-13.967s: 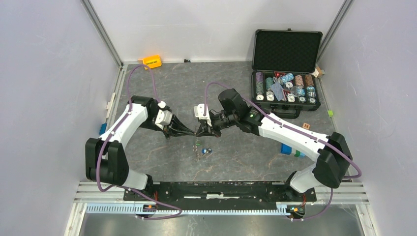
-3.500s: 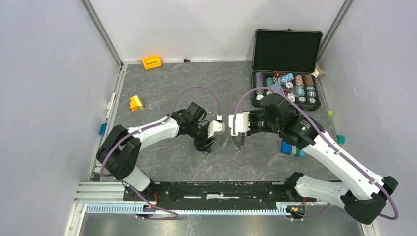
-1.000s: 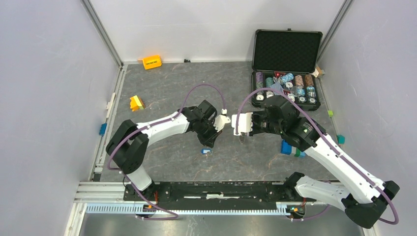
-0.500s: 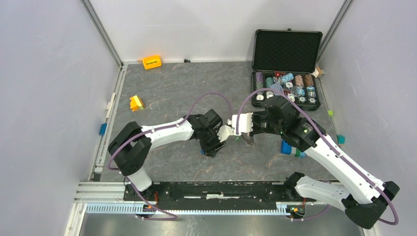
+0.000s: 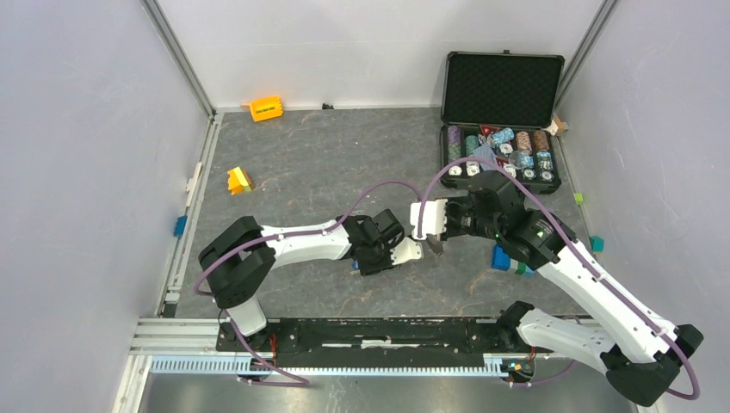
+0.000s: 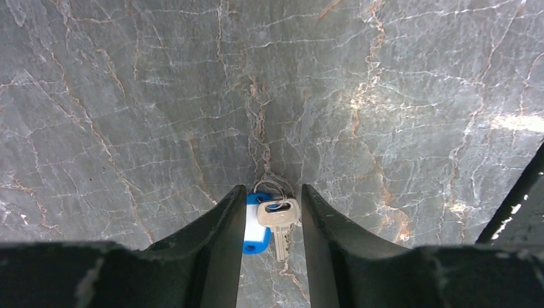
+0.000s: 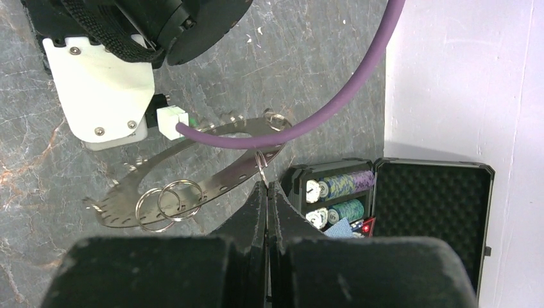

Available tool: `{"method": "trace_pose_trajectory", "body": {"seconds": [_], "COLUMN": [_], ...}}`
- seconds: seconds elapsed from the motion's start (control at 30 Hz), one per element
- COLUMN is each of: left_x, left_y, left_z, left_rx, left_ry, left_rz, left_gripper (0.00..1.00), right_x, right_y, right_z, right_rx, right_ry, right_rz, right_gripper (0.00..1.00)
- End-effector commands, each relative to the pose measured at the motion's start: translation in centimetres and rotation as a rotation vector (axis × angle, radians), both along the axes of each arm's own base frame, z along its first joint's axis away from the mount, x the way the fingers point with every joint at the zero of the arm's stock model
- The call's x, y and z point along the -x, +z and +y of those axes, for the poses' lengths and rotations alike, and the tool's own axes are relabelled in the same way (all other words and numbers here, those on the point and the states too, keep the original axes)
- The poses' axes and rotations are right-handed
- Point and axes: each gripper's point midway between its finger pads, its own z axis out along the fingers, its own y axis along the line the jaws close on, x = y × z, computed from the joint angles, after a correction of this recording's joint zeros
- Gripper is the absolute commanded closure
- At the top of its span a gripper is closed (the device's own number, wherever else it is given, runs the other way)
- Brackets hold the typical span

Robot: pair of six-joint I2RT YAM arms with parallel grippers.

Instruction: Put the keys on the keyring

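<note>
low on the grey marble table [image 6: 128, 96], the left gripper [image 6: 272, 192] stands with jaws narrowly bracketing the small blue-headed silver key [image 6: 256, 224]; just beside, the right gripper [image 7: 266, 186] pinches the large silver perforated metal keyring [image 7: 125, 189].

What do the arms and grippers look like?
Both the left arm and right arm have white link shells, black joint housings and a purple cable looped outside. Wrists carry white camera mounts. The left gripper and right gripper have tapered matt-black fingers. No markings legible.
</note>
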Motion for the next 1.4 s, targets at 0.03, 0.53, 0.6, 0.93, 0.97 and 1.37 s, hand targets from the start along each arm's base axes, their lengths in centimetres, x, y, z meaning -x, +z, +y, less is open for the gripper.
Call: {"method": "trace_pose_trajectory", "body": {"seconds": [0.03, 0.53, 0.6, 0.93, 0.97, 1.37], "left_x": [-0.9, -0.7, -0.7, -1.1, -1.1, -2.1], "left_y": [-0.5, -1.6, -1.5, 0.0, 0.3, 3.8], "left_z": [0.5, 0.9, 0.9, 0.7, 0.6, -0.1], "left_rx": [-0.029, -0.061, -0.059, -0.006, 0.0, 0.149], "left_ry": [-0.036, -0.051, -0.052, -0.055, -0.057, 0.002], "left_rz": [-0.065, -0.053, -0.056, -0.094, -0.098, -0.043], "left_gripper": [0.56, 0.68, 0.74, 0.94, 0.95, 0.96], "right_x": [0.0, 0.1, 0.2, 0.2, 0.2, 0.0], "right_y": [1.4, 1.5, 1.5, 1.4, 1.4, 1.1], "right_z": [0.4, 0.5, 0.5, 0.6, 0.6, 0.9], "right_rx": [-0.057, -0.06, -0.06, -0.063, -0.063, -0.061], "right_ry": [0.01, 0.018, 0.021, 0.023, 0.024, 0.031], "right_rz": [-0.035, -0.035, -0.034, -0.031, -0.031, -0.02], "right_gripper": [1.0, 1.0, 1.0, 1.0, 1.0, 1.0]}}
